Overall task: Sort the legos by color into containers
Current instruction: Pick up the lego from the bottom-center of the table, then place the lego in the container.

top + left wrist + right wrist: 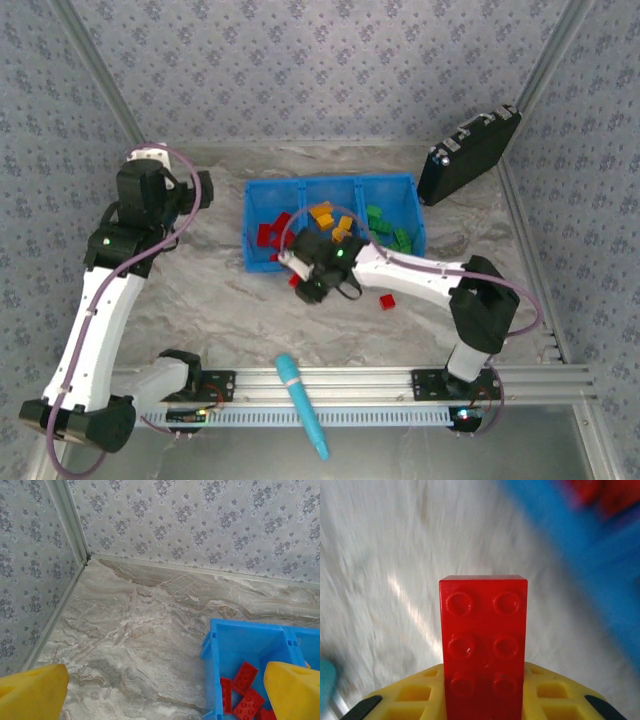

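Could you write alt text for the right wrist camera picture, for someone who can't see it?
A red Lego brick with six studs showing stands close to the camera, gripped in the right gripper, whose fingers are yellow. Behind it lie the blurred marble-patterned table and, at upper right, the blue bin.

Bin [262,266] sits on table [220,290], toward the back, three compartments [332,192] side by side, legos [270,233] in each. Case [468,155] behind-right of bin, apart. Right gripper [299,280] just before the left compartment [268,200], held lego [483,640] between its fingers [415,695]. Loose lego [387,301] right of it. Pen tool [302,405] across near rail [540,378].
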Motion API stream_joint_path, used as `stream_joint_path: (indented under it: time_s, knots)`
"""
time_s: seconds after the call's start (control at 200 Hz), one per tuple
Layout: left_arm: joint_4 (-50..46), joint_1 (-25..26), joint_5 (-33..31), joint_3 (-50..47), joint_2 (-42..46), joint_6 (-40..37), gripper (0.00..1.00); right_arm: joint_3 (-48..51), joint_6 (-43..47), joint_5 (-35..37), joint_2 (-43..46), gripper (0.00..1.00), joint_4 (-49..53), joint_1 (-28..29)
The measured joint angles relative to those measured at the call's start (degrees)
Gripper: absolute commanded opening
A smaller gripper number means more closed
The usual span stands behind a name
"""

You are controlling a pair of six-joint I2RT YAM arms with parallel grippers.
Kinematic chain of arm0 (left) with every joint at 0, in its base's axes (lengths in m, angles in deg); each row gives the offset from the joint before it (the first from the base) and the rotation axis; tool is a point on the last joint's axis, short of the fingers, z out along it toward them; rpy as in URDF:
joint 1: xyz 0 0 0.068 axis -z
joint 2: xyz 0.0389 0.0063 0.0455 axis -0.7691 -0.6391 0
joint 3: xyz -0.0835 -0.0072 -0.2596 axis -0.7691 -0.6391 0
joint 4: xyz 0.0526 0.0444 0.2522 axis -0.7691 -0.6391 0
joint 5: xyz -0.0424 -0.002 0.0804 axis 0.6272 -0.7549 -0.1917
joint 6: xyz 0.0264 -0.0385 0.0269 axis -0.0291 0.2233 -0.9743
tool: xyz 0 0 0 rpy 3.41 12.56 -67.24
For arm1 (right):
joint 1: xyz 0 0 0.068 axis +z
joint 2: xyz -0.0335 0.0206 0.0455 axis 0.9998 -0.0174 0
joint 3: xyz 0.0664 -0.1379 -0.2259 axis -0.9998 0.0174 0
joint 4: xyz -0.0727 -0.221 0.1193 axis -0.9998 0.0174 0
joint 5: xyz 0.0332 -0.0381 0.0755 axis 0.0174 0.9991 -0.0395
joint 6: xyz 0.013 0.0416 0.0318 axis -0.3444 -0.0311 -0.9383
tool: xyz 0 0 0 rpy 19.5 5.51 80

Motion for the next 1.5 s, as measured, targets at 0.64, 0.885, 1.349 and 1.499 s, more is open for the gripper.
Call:
stream_joint_path:
  time_s: [0.64,0.885,1.349,1.499]
  knots:
    - [-4.35,-3.58,28.09,-4.76,4.96,-11.65,1.0,-37.29,11.19,3.06,-31.93,0.59,-3.21,-8.33]
    - [-4.98,-3.34,35.69,-5.75,11.17,-15.43,1.0,-38.14,11.74,3.02,-29.42,0.68,-0.9,-8.85]
    - [-6.51,7.06,44.0,-5.77,7.76,-23.76,1.0,3.06,-13.0,15.13,20.26,0.75,8.87,-9.09]
    - [-8.02,9.16,45.9,-5.33,6.54,-24.96,1.0,20.87,-27.15,16.59,31.56,0.8,13.29,-10.03]
